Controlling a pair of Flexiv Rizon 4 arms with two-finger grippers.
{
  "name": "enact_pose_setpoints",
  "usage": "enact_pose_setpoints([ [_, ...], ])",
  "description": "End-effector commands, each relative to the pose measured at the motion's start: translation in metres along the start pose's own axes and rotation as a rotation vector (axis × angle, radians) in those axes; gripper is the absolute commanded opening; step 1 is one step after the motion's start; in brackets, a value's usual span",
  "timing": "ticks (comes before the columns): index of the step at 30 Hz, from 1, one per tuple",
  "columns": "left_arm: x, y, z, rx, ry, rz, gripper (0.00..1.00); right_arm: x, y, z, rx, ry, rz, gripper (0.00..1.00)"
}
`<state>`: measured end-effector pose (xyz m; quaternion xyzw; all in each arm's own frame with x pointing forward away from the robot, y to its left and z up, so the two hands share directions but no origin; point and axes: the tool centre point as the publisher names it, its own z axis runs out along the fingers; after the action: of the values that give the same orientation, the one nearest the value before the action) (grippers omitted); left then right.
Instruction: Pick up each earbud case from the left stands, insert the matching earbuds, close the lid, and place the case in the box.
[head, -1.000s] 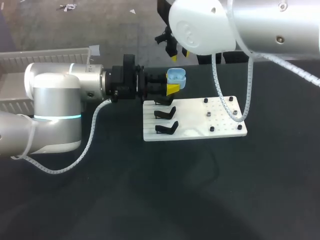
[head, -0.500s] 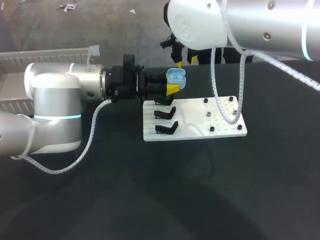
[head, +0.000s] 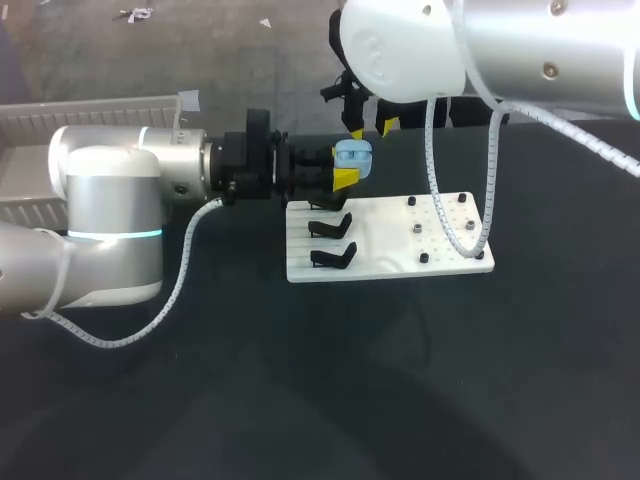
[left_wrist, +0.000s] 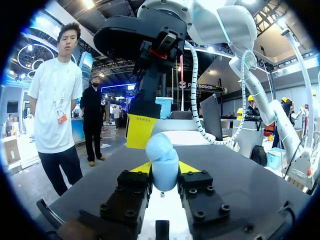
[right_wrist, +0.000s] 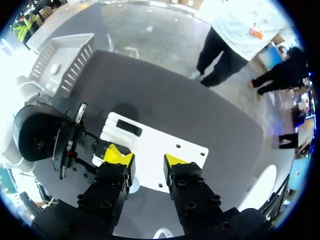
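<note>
Dark tabletop (head: 300, 400): left gripper (head: 343, 176) clamps the pale blue plastic earbud case (head: 353, 157) by the white stand board (head: 400, 245); right gripper (head: 368, 127), fingers apart, has dropped to it, likely closing the lid

light: bright overhead | glare: right arm (head: 400, 55) shell | shadows: faint on table (head: 250, 400)

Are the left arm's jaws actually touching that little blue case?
Touching. The left wrist view shows the light blue earbud case wedged between the jaws of the left gripper, a yellow tip against each side.
</note>
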<state>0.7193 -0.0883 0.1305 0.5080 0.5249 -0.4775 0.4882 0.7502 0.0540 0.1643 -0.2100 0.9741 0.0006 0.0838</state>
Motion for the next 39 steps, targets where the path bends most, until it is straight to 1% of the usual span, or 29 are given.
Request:
enact_pose_setpoints([
  [1,0.000,0.000,0.000,-0.002,-0.001,0.000,0.00,0.008,0.001,-0.001,0.001,-0.018,0.004,0.36],
  [5,0.000,0.000,0.000,-0.002,-0.001,0.000,0.00,0.008,0.000,-0.004,0.005,-0.043,0.040,0.36],
  [6,0.000,0.000,0.000,-0.002,-0.001,0.000,0.00,0.008,-0.002,-0.006,0.002,-0.056,0.060,0.37],
  [7,0.000,0.000,0.000,-0.002,-0.001,0.000,0.00,0.009,-0.004,-0.009,-0.006,-0.066,0.077,0.42],
  [9,0.000,0.000,0.000,-0.002,-0.001,0.000,0.00,0.011,-0.008,-0.014,-0.033,-0.103,0.120,0.48],
  [10,-0.003,0.001,-0.003,-0.005,-0.006,0.005,0.00,0.012,-0.010,-0.017,-0.045,-0.116,0.128,0.49],
  [11,-0.006,0.002,-0.006,-0.010,-0.011,0.016,0.00,0.014,-0.010,-0.019,-0.043,-0.130,0.139,0.59],
  [12,-0.009,0.004,-0.010,-0.013,-0.015,0.023,0.00,0.017,-0.010,-0.022,-0.041,-0.142,0.144,0.79],
  [13,-0.013,0.006,-0.015,-0.024,-0.032,0.027,0.00,0.019,-0.011,-0.024,-0.039,-0.154,0.147,0.84],
  [15,-0.019,0.012,-0.027,-0.044,-0.051,0.035,0.00,0.023,-0.012,-0.028,-0.038,-0.169,0.151,1.00],
  [17,-0.027,0.019,-0.043,-0.082,-0.058,0.058,0.00,0.028,-0.012,-0.032,-0.035,-0.179,0.155,1.00],
  [21,-0.043,0.032,-0.076,-0.130,-0.076,0.095,0.00,0.039,-0.013,-0.037,-0.039,-0.184,0.185,1.00],
  [23,-0.049,0.038,-0.094,-0.166,-0.074,0.119,0.00,0.046,-0.013,-0.037,-0.035,-0.173,0.199,1.00],
  [24,-0.052,0.041,-0.105,-0.184,-0.058,0.134,0.00,0.049,-0.013,-0.036,-0.035,-0.163,0.206,1.00],
  [26,-0.057,0.044,-0.123,-0.222,-0.050,0.155,0.00,0.056,-0.014,-0.034,-0.042,-0.151,0.227,1.00],
  [27,-0.057,0.049,-0.136,-0.246,-0.049,0.162,0.00,0.059,-0.014,-0.034,-0.043,-0.143,0.235,1.00],
  [31,-0.056,0.063,-0.186,-0.344,0.009,0.190,0.00,0.070,-0.010,-0.034,-0.040,-0.130,0.259,1.00],
  [33,-0.055,0.067,-0.209,-0.390,-0.006,0.193,0.00,0.075,-0.007,-0.035,-0.037,-0.124,0.265,1.00],
  [35,-0.053,0.073,-0.234,-0.432,0.026,0.203,0.00,0.078,-0.004,-0.036,-0.034,-0.124,0.273,1.00],
  [37,-0.048,0.078,-0.255,-0.460,0.015,0.202,0.00,0.081,-0.001,-0.036,-0.032,-0.119,0.281,1.00],
  [39,-0.038,0.084,-0.273,-0.482,0.058,0.193,0.00,0.084,0.002,-0.035,-0.028,-0.112,0.286,1.00],
])
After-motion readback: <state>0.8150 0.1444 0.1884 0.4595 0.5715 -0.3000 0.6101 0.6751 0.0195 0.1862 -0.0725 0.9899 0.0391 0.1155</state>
